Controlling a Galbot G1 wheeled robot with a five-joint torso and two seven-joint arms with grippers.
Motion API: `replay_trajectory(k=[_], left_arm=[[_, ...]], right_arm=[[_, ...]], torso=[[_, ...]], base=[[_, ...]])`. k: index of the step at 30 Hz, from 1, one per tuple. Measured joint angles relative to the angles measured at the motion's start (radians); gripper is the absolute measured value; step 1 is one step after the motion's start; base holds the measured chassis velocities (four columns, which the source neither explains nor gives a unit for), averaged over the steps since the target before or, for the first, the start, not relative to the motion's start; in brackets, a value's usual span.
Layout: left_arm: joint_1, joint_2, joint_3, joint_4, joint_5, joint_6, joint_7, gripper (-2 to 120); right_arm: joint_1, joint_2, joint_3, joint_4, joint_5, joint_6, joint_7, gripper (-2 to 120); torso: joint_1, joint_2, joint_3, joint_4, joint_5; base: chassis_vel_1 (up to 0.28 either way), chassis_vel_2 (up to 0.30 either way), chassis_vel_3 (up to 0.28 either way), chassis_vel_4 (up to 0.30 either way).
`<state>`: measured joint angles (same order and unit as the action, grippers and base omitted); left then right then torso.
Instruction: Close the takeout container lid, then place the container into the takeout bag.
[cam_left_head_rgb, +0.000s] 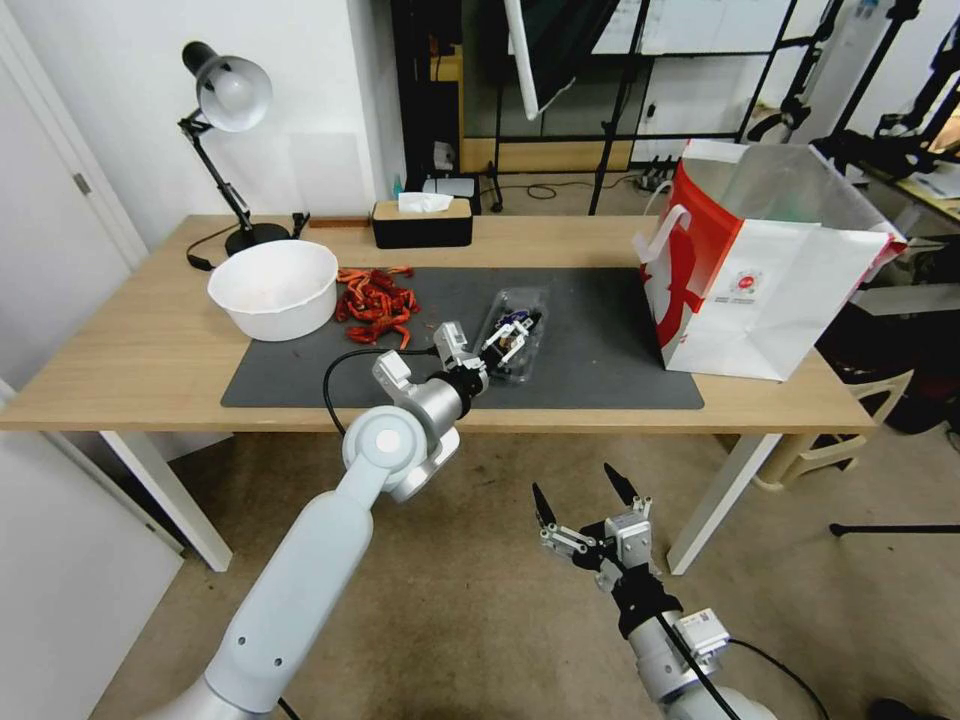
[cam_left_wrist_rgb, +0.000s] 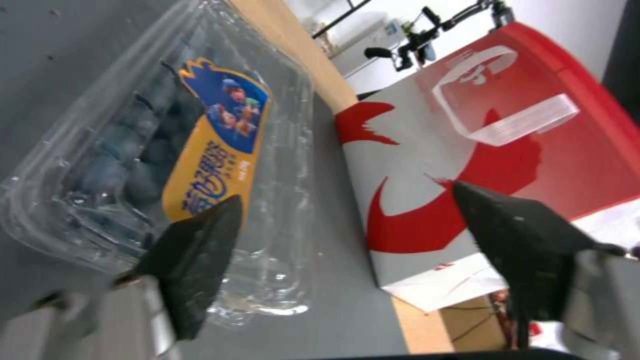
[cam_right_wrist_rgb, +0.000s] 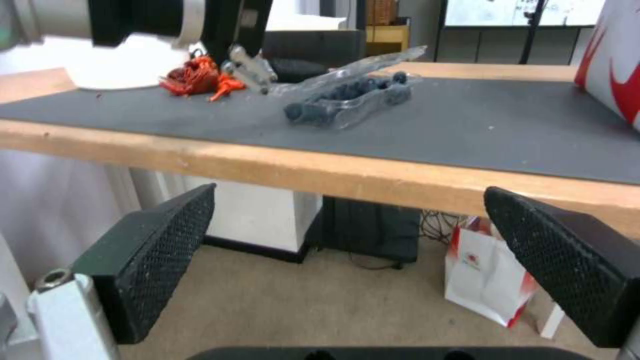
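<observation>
Nearest, the right pincer (cam_left_head_rgb: 580, 495) hangs spread below the wooden bench (cam_left_head_rgb: 150, 360) edge. The left pincer (cam_left_head_rgb: 500, 340), spread, sits at the clear plastic blueberry clamshell container (cam_left_head_rgb: 512, 335) on the grey mat (cam_left_head_rgb: 610, 340). Farther right stands the white-and-red paper takeout bag (cam_left_head_rgb: 760, 270).

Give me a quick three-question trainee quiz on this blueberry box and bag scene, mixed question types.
1. True or false: the takeout container already sits inside the takeout bag.
2. Which gripper is at the container? A) left gripper B) right gripper
3. Fill in: the right gripper hangs open below the ____ edge.

Key:
1. False; it lies on the grey mat, and the bag stands beside it.
2. A; its fingers are open at the lid.
3. Table.
</observation>
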<state>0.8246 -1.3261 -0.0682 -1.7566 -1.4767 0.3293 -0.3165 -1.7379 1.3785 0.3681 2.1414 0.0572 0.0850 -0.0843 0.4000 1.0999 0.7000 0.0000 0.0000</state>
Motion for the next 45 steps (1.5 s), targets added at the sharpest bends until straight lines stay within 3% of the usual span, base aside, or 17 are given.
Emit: replay_trajectory(k=[8, 13, 20, 28, 38, 45], left_arm=[[-0.007, 0.009, 0.023, 0.013, 0.083, -0.008, -0.015, 50], [-0.004, 0.01, 0.031, 0.016, 0.096, -0.012, -0.012, 30], [-0.003, 0.018, 0.033, 0.014, 0.096, -0.017, -0.01, 1], [0.0, 0.017, 0.041, 0.015, 0.097, -0.024, -0.01, 0], [0.007, 0.018, 0.042, 0.016, 0.101, -0.029, -0.008, 0], [0.01, 0.021, 0.037, 0.015, 0.103, -0.033, -0.009, 0]], right_arm=[[0.038, -0.006, 0.086, 0.05, 0.116, -0.053, -0.02, 100], [0.115, -0.044, 0.178, 0.109, 0.348, -0.173, -0.019, 100], [0.258, -0.124, 0.244, 0.124, 0.742, -0.337, 0.09, 100], [0.401, -0.154, 0.21, 0.007, 0.978, -0.451, 0.187, 100], [0.567, -0.131, 0.129, -0.106, 1.048, -0.528, 0.285, 100], [0.71, -0.115, 0.053, -0.176, 1.114, -0.636, 0.444, 100]], torso=[[0.0, 0.0, 0.0, -0.0001, 0.0001], [0.0, 0.0, 0.0, -0.0001, 0.0001], [0.0, 0.0, 0.0, -0.0001, 0.0001], [0.0, 0.0, 0.0, 0.0, 0.0002], [0.0, 0.0, 0.0, 0.0, 0.0], [0.0, 0.0, 0.0, 0.0, -0.0001]], base=[[0.0, 0.0, 0.0, 0.0], [0.0, 0.0, 0.0, 0.0], [0.0, 0.0, 0.0, 0.0], [0.0, 0.0, 0.0, 0.0], [0.0, 0.0, 0.0, 0.0], [0.0, 0.0, 0.0, 0.0]])
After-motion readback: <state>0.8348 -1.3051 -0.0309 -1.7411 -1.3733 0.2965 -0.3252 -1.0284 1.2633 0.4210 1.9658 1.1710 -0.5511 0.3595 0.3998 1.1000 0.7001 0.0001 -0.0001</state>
